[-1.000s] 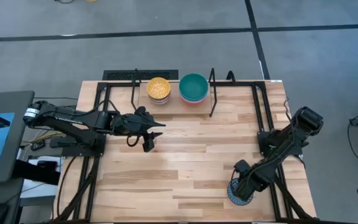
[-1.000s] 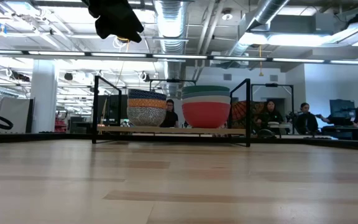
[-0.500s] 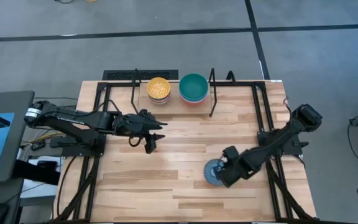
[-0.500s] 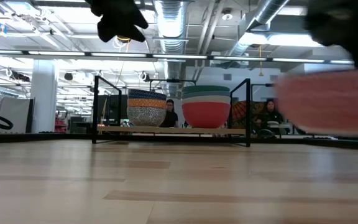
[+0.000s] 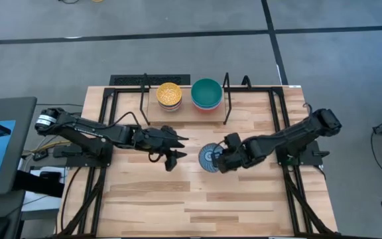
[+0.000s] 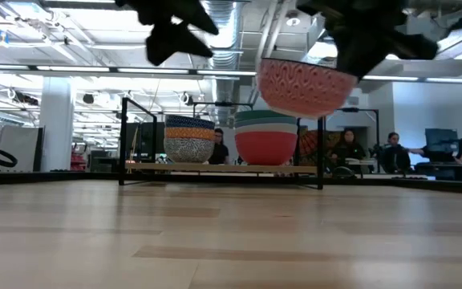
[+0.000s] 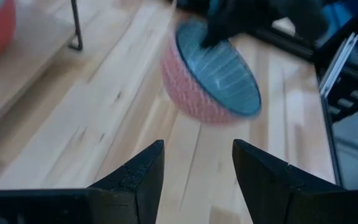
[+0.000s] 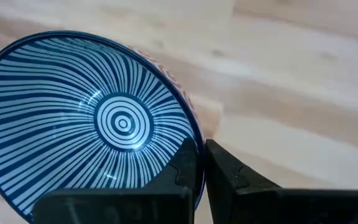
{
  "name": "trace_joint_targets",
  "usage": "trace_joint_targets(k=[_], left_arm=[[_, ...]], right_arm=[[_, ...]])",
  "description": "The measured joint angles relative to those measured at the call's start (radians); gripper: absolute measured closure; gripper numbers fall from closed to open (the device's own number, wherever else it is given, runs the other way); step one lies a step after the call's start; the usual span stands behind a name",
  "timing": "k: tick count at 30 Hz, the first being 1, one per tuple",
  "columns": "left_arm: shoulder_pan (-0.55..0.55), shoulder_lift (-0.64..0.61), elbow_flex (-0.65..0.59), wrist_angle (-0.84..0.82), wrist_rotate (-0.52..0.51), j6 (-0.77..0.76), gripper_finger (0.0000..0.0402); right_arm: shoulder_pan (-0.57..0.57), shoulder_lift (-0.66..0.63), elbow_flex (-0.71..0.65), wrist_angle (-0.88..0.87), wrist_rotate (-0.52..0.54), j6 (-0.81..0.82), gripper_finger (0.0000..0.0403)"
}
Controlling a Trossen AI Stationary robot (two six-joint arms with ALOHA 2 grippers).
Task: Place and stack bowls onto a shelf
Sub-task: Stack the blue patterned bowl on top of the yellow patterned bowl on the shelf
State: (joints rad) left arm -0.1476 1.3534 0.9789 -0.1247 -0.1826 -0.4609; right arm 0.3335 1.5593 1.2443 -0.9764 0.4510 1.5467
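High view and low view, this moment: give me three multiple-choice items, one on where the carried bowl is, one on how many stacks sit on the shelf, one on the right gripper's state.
1. Where is the pink-patterned bowl with the blue-striped inside?
A. on the shelf
B. in the air above the table's middle
C. on the floor

2. How many bowl stacks stand on the small light-wood shelf?
A. two
B. four
C. none

3. The right gripper is:
A. wide open
B. out of view
C. shut on the bowl's rim

Key: B, the low view shows it clear of the tabletop; A, a yellow-topped stack and a teal-topped stack; C, the right wrist view shows its fingers pinching the rim.
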Motion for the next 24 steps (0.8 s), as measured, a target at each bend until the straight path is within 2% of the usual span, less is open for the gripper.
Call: trace_joint_targets(k=[4,15,24], left_arm=[[-0.001,0.005,0.000,0.030,-0.005,-0.013,0.0228],[0.003,0.006,0.008,0.038,-0.024,0.009,0.0228],[0.064,0.006,0.056,0.030,-0.051,0.060,0.0228]], right_arm=[[-0.025,0.000,0.021,0.039,0.009,-0.054,0.0367],[-0.059,0.000,0.051,0.054,0.051,-0.076,0.0368],[-0.113,0.000,0.051,0.105,0.051,-0.119,0.0368]])
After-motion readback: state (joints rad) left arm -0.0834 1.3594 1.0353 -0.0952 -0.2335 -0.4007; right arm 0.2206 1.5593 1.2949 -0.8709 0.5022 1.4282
